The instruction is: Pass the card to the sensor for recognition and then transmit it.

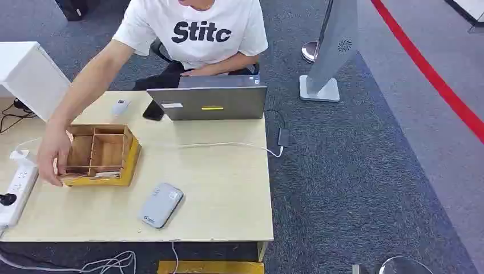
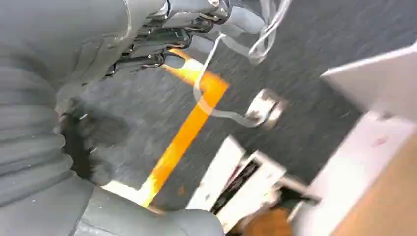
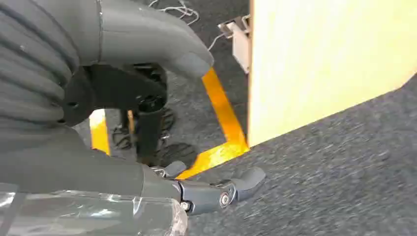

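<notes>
1. In my head view, a light wooden rectangular table point(image 1: 228, 194) fills the lower left of the frame, on dark grey carpet point(image 1: 354, 188).
2. The flat grey rounded-rectangle sensor pad point(image 1: 161, 205) lies low and centre-left on the table, near the front edge, nothing on it.
3. The shallow wooden divided tray with a yellow base point(image 1: 103, 155) sits at the left of the table, up-left of the sensor pad and apart from it.
4. A person in a white printed T-shirt point(image 1: 197, 28) sits at top centre; the person's hand point(image 1: 52, 155) touches the left side of the tray.
5. Something thin and pale lies at the tray's front edge by that hand; I can't tell if it is the card.
6. A grey open laptop point(image 1: 208, 100) stands at the far table edge, its back to me; a white cable point(image 1: 228, 145) runs from mid-table to the right edge.
7. A white power strip point(image 1: 16, 191) lies at the far left edge.
8. A red floor line point(image 1: 434, 74) crosses the upper right corner.
9. Left wrist view: left hand point(image 2: 162, 44) at the upper left of the blurred frame, over carpet and an orange floor stripe point(image 2: 187, 132); fingers look empty, but I can't tell if they are apart or curled.
10. Right wrist view: right hand point(image 3: 196, 191) at the lower left, fingers point(image 3: 236, 184) apart, holding nothing, over carpet by the table's corner.
</notes>
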